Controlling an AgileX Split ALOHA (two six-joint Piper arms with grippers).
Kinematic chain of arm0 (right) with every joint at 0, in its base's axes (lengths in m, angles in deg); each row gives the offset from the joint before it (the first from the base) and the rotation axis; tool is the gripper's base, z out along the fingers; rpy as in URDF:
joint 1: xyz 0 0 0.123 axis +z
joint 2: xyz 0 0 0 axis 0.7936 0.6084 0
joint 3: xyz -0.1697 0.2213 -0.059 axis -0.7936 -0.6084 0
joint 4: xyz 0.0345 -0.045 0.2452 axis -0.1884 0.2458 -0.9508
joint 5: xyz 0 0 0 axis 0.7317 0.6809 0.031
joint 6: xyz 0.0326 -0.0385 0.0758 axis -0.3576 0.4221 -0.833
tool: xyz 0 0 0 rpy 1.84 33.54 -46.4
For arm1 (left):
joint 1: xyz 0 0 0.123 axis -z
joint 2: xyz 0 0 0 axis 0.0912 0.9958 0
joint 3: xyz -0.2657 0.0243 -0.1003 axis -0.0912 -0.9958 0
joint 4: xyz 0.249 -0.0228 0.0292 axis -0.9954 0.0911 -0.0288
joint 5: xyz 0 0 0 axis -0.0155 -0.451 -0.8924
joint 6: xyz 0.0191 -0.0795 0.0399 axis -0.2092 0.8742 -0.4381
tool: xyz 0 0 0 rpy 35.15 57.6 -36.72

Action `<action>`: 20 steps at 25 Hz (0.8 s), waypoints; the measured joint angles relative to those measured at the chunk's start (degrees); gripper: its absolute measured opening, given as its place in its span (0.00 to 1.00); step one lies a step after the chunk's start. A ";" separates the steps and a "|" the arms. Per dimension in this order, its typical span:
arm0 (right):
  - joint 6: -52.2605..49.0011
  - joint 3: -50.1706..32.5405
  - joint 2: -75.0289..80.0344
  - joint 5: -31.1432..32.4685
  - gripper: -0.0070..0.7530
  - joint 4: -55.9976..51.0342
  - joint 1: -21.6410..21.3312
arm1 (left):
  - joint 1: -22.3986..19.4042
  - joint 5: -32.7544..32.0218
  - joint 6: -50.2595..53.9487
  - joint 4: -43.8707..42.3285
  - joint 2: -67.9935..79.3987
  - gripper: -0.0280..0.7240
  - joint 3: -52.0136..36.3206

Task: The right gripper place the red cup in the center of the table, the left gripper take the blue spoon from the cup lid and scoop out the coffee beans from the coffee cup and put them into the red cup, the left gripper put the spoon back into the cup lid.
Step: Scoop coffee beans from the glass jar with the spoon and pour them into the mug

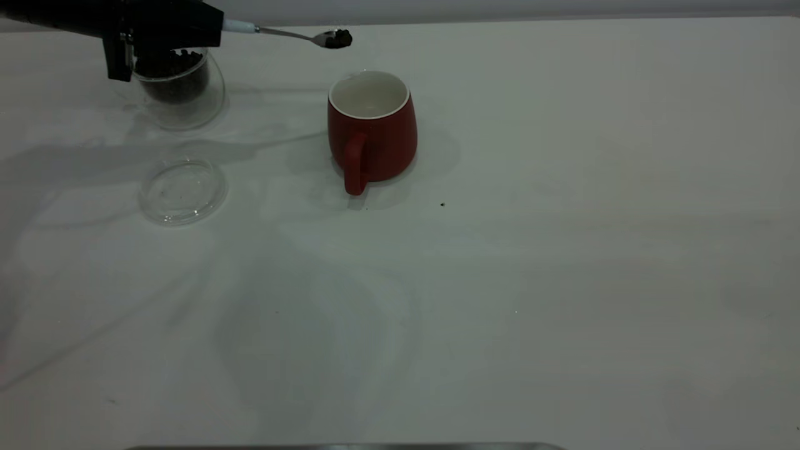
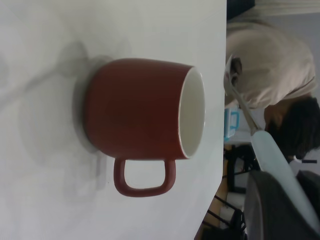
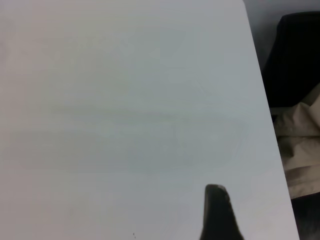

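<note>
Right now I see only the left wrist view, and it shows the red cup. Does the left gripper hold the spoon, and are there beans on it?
Observer: Yes. In the exterior view the left gripper holds the blue spoon by its handle, and coffee beans lie in its bowl.
Operator: Are there beans inside the cup?
Observer: No beans show. Seen from above, the inside of the red cup is plain white.
Operator: Where is the right gripper?
Observer: The right gripper is outside the exterior view. Its wrist view shows it over bare table, with no cup near it.
</note>
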 joint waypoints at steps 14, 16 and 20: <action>0.00 0.00 0.00 0.00 0.69 0.00 0.00 | 3.64 0.71 -3.26 -2.48 0.00 0.21 0.00; 0.00 0.00 0.00 0.00 0.69 0.00 0.00 | 4.05 2.05 -4.79 -2.43 0.00 0.21 0.00; 0.00 0.00 0.00 0.00 0.69 0.00 0.00 | 4.29 4.80 -7.44 -2.43 0.00 0.21 0.00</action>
